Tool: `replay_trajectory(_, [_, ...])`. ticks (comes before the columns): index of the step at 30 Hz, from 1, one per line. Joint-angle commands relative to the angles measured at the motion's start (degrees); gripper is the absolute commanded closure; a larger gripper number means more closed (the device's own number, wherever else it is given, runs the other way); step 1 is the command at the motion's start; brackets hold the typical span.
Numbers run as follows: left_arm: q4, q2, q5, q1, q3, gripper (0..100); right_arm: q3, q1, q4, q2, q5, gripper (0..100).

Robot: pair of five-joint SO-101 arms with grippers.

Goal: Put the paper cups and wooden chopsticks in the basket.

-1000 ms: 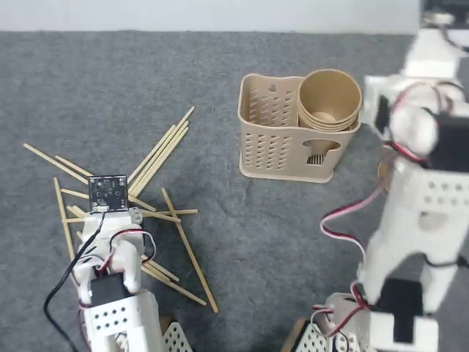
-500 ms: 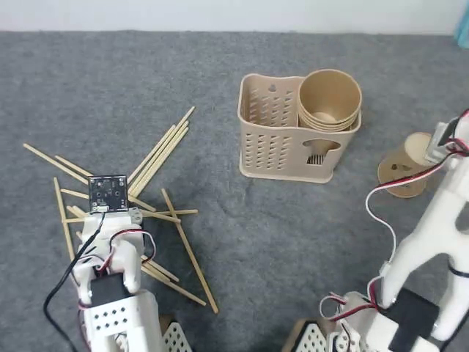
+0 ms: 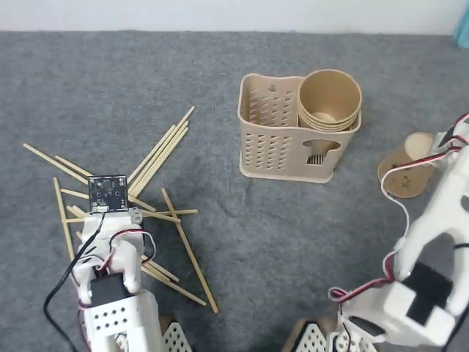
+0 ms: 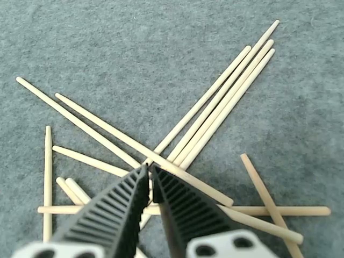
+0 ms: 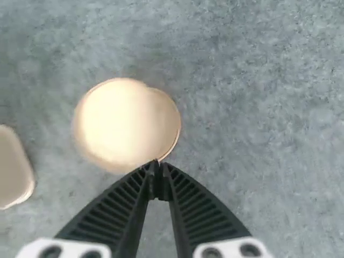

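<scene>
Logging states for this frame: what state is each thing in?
Beige perforated plastic basket: upright
Stacked brown paper cups: upright inside the basket
Loose brown paper cup: upside down, outside the basket
Wooden chopsticks: scattered on the grey mat
Left gripper: shut
Right gripper: shut

Robotics bench, grey felt cover (image 3: 146, 66)

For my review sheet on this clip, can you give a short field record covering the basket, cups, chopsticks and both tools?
basket: upright on the grey mat
stacked cups: nested in one basket compartment
loose cup: upside down on the mat, beside the basket
chopsticks: scattered on the mat, apart from the basket
left tool: shut, over the chopsticks
right tool: shut, over the loose cup
</scene>
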Motion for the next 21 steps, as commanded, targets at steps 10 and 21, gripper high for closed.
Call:
replay_trajectory(10, [-1.32,-0.53,-0.53,0.35,-0.22,98,-2.20,5.85,-8.31,10.59,1.67,98.7])
replay_trajectory(21, [-1.41,-0.53,-0.53,0.53,-0.22,98,-14.24,7.34,2.42,10.15,1.32,97.0])
